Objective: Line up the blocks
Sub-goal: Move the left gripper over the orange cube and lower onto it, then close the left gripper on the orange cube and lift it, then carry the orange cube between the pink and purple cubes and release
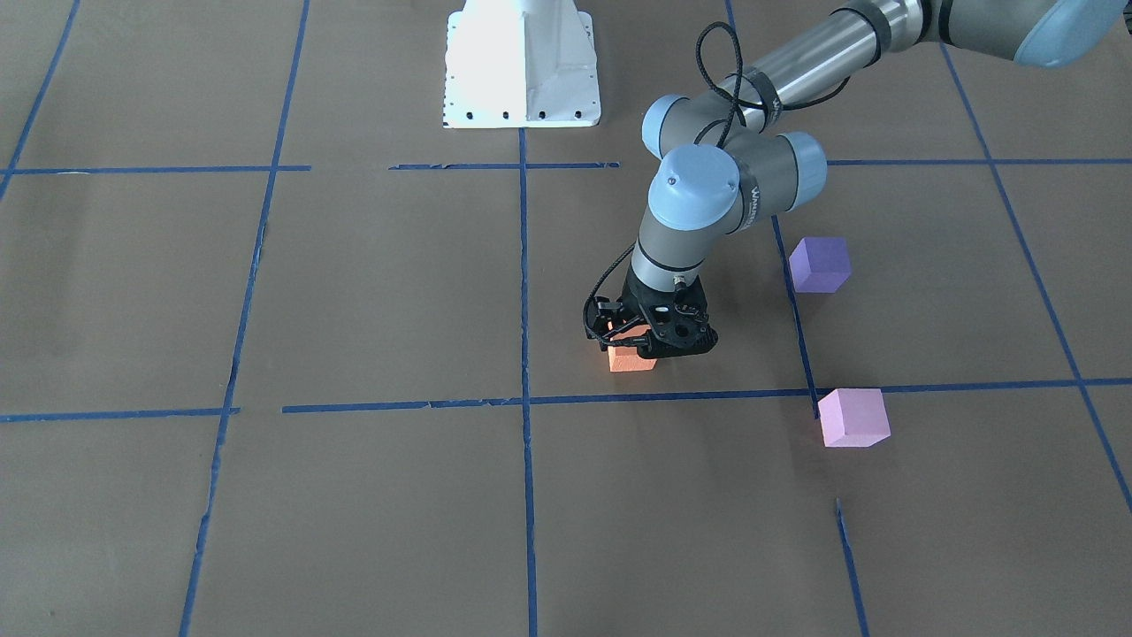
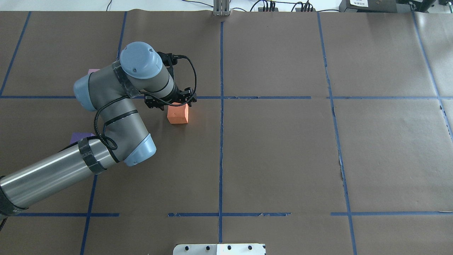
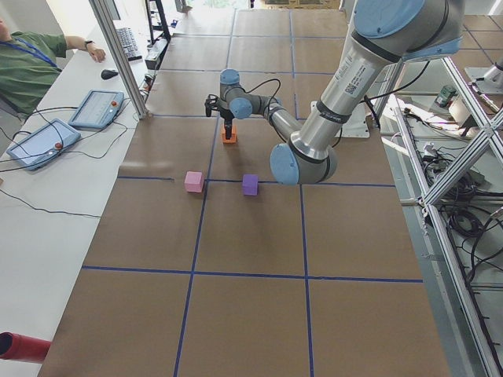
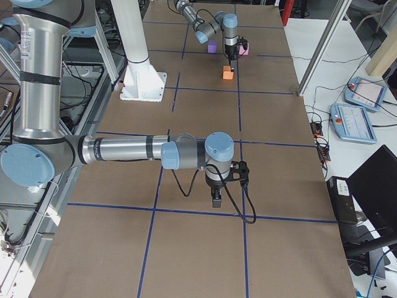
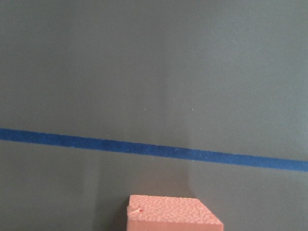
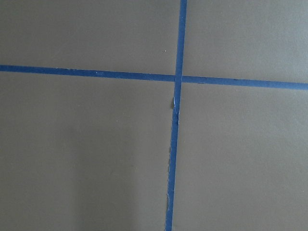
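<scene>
The orange block (image 1: 630,359) sits low on the brown paper near the middle, also in the overhead view (image 2: 178,114). My left gripper (image 1: 650,343) stands straight over it, jaws down around its top, wide open. The left wrist view shows only the block's top face (image 5: 173,214) before a blue tape line. The dark purple block (image 1: 820,265) and the pale pink block (image 1: 853,418) lie apart on my left side, mostly hidden by the arm in the overhead view. My right gripper (image 4: 214,198) shows only in the exterior right view, over bare paper; I cannot tell whether it is open.
Blue tape lines (image 2: 221,141) divide the brown table into squares. The white robot base (image 1: 522,66) stands at the table's robot side. An operator (image 3: 31,67) and tablets (image 3: 94,108) are at a side table beyond the far edge.
</scene>
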Controlling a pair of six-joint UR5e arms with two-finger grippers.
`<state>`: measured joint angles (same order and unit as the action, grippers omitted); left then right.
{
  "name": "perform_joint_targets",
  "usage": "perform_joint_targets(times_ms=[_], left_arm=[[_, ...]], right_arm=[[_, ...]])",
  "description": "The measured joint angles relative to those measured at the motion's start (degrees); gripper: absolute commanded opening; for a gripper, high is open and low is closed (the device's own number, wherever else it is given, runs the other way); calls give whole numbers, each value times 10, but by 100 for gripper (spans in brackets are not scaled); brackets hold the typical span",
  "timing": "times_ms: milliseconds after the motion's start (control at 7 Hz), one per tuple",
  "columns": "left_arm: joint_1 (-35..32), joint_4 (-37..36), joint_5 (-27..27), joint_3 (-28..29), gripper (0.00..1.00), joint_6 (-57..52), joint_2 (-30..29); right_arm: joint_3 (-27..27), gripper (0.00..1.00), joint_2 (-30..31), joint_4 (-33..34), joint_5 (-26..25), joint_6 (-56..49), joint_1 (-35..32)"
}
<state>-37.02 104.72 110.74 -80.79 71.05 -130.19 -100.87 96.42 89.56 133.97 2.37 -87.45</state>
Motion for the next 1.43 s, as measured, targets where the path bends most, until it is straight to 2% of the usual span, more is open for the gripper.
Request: perform_joint_targets(times_ms=[286,714,1143,1429], left_arm=[[7,3,3,9,7,1,-1],[-9,0,55,-11,6,-2,12],[-75,-5,105,-120,6,-79,134],[-119,-6,111,-138,6,-168,214]], right_arm=[[0,100,0,0,0,0,0],[1,100,0,0,0,0,0],[1,100,0,0,0,0,0],[1,100,0,0,0,0,0]])
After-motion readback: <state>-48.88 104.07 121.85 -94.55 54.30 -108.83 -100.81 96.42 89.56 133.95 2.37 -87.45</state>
